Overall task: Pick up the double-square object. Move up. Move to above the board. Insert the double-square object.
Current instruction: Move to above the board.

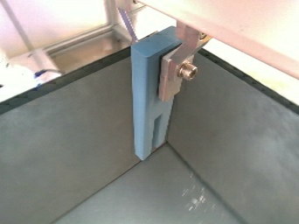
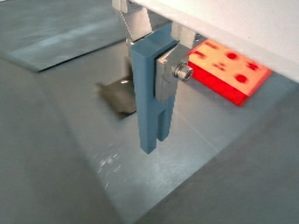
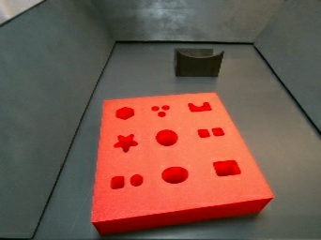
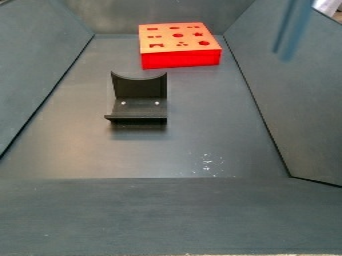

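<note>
The gripper (image 2: pixel 155 45) is shut and empty, its blue fingers (image 2: pixel 177 68) hanging down, clear of the grey floor. In a side view it is showing at about two o'clock (image 4: pixel 290 28), high and right of the red board (image 4: pixel 179 45), with the dark fixture (image 4: pixel 136 98) nearer the middle. No carry is underway; finding the double-square object before heading for the paired square recess (image 3: pixel 209 133) seems wise.

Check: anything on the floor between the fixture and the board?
Nothing: bare grey floor separates the fixture from the board in both side views. The end effector is shut and empty, off to the side.
</note>
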